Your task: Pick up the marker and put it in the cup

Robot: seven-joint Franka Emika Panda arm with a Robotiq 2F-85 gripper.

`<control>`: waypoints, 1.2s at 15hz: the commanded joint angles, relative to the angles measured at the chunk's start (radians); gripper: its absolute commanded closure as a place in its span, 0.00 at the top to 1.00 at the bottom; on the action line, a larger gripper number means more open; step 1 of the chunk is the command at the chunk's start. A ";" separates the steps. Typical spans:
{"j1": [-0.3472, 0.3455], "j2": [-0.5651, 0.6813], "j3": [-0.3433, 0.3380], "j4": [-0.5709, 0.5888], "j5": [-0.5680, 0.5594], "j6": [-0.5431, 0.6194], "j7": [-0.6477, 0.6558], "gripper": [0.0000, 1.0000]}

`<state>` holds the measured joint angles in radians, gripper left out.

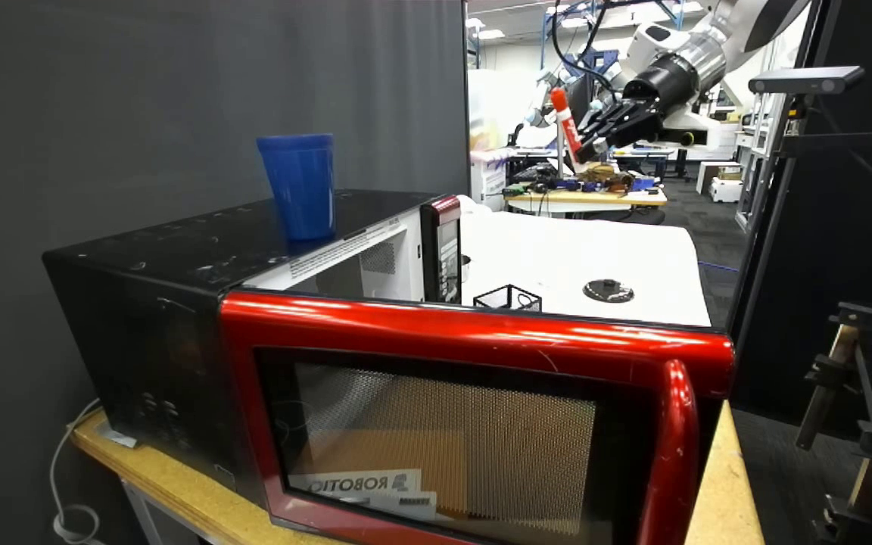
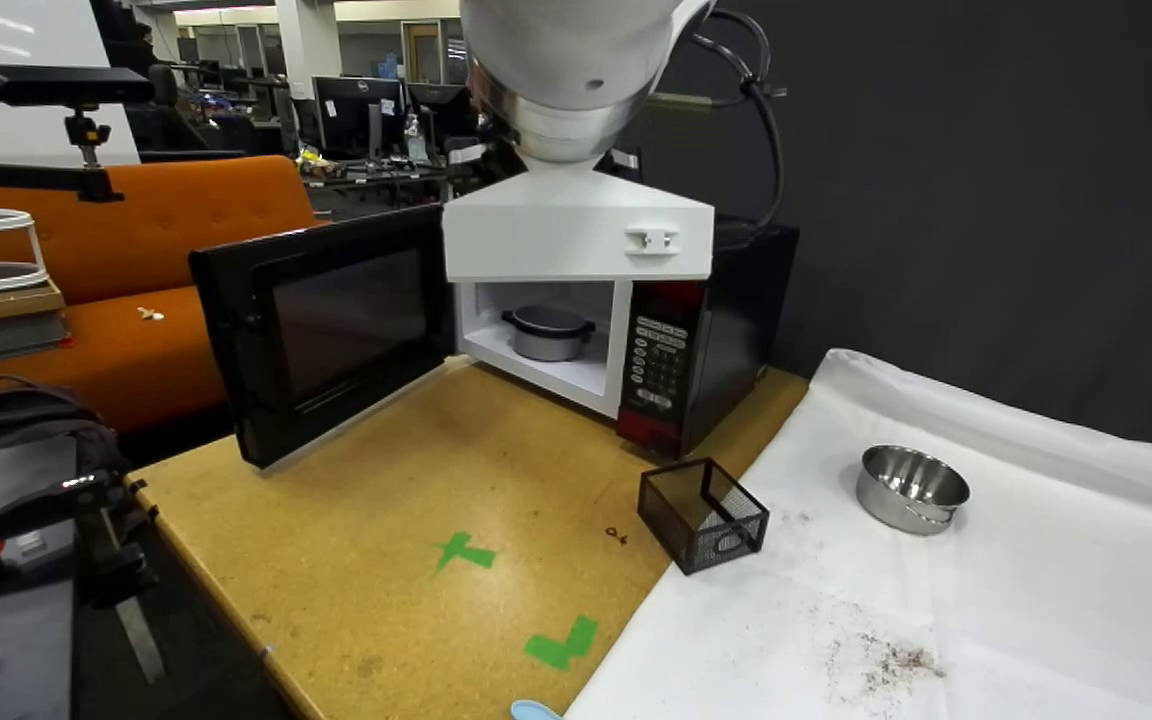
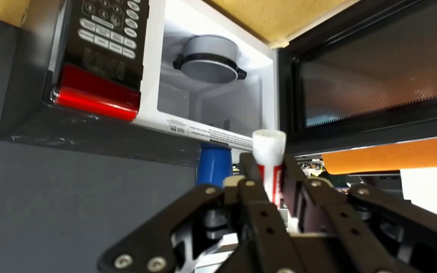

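My gripper (image 1: 587,144) is shut on the marker (image 1: 567,125) and holds it in the air, beyond the microwave in an exterior view. The marker is tilted, its red end up and its whitish end down. In the wrist view, which stands upside down, the marker (image 3: 268,149) sits between the fingertips (image 3: 271,167). The blue cup (image 1: 300,185) stands upright on top of the microwave (image 1: 179,242), near its front edge. The cup also shows in the wrist view (image 3: 214,165), left of the fingers and apart from the marker. In an exterior view the arm hides the gripper, marker and cup.
The microwave's door (image 2: 336,330) is wide open, with a grey pot (image 2: 548,335) inside. A black mesh basket (image 2: 654,510) stands in front of it. A steel bowl (image 2: 911,490) stands on the white cloth (image 2: 1066,560). A dark curtain (image 1: 201,91) hangs behind the microwave.
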<state>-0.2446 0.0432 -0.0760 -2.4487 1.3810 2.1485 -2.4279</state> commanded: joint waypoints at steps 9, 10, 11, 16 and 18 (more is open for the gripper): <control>0.212 -0.019 0.065 0.113 0.256 -0.004 -0.035 0.05; 0.222 -0.005 0.072 0.133 0.270 -0.001 -0.031 0.05; 0.234 0.016 0.080 0.159 0.287 0.009 -0.031 0.05; 0.276 0.147 0.099 0.305 0.383 0.059 0.013 0.05; 0.294 0.197 0.104 0.360 0.427 0.077 0.028 0.05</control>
<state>0.0292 0.1765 0.0215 -2.1656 1.7494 2.1879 -2.4191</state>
